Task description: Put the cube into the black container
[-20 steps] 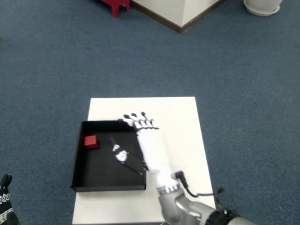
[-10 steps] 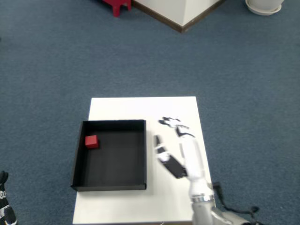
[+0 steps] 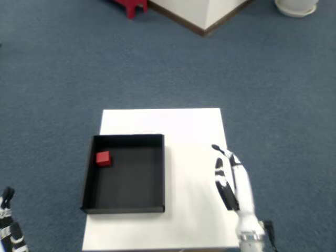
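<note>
At the far left, the tips of my left hand (image 3: 9, 226) show at the frame's lower corner, over the blue carpet (image 3: 63, 68). The black container (image 3: 124, 210) sits on the left half of the white surface (image 3: 189, 210), and the red cube (image 3: 103, 158) rests inside it on its floor, close to the far-left corner and just beside the left wall. Further right, my right hand (image 3: 231, 181) hangs over the right edge of the surface, well apart from the container, seen edge-on with its fingers (image 3: 219, 152) extended and slightly spread, holding nothing.
</note>
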{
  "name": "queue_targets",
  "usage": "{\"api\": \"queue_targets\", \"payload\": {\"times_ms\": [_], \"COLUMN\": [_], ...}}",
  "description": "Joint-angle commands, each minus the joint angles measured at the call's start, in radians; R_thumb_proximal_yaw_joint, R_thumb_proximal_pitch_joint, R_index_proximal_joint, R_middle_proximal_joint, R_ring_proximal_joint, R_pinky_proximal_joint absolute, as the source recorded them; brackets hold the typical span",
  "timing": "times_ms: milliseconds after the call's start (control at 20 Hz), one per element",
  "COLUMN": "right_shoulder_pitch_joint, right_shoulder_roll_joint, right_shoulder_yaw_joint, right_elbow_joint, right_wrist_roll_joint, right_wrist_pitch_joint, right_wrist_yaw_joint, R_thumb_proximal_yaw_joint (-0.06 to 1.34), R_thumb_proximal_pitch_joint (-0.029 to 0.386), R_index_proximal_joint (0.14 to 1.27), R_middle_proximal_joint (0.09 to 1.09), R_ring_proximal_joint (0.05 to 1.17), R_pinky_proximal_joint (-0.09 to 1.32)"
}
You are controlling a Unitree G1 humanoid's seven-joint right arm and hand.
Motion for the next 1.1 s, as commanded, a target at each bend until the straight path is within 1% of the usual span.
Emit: {"api": "queue_targets", "payload": {"times_ms": [50,150,250,600,850,1100], "right_shoulder_pitch_joint": [-0.014,-0.002,0.003,0.029,0.048,0.053], "right_shoulder_roll_joint": [-0.009,0.004,0.020,0.059,0.073,0.083], "right_shoulder_yaw_joint": [-0.035,-0.042,-0.050,-0.076,-0.098,-0.119], "right_elbow_joint": [0.053,0.090,0.122,0.212,0.249,0.268], "right_wrist_roll_joint": [0.049,0.065,0.082,0.130,0.166,0.194], "right_wrist_pitch_joint": [-0.097,-0.123,-0.148,-0.189,-0.188,-0.187], "right_wrist_yaw_joint": [0.010,0.025,0.041,0.090,0.135,0.177], "R_thumb_proximal_yaw_joint": [0.17,0.18,0.19,0.19,0.18,0.18], "R_thumb_proximal_pitch_joint": [0.325,0.352,0.366,0.382,0.383,0.386], "R_index_proximal_joint": [0.39,0.39,0.39,0.38,0.39,0.39], "R_middle_proximal_joint": [0.35,0.35,0.36,0.37,0.37,0.38], "R_ring_proximal_joint": [0.32,0.33,0.34,0.36,0.37,0.37], "R_pinky_proximal_joint": [0.17,0.18,0.18,0.21,0.21,0.22]}}
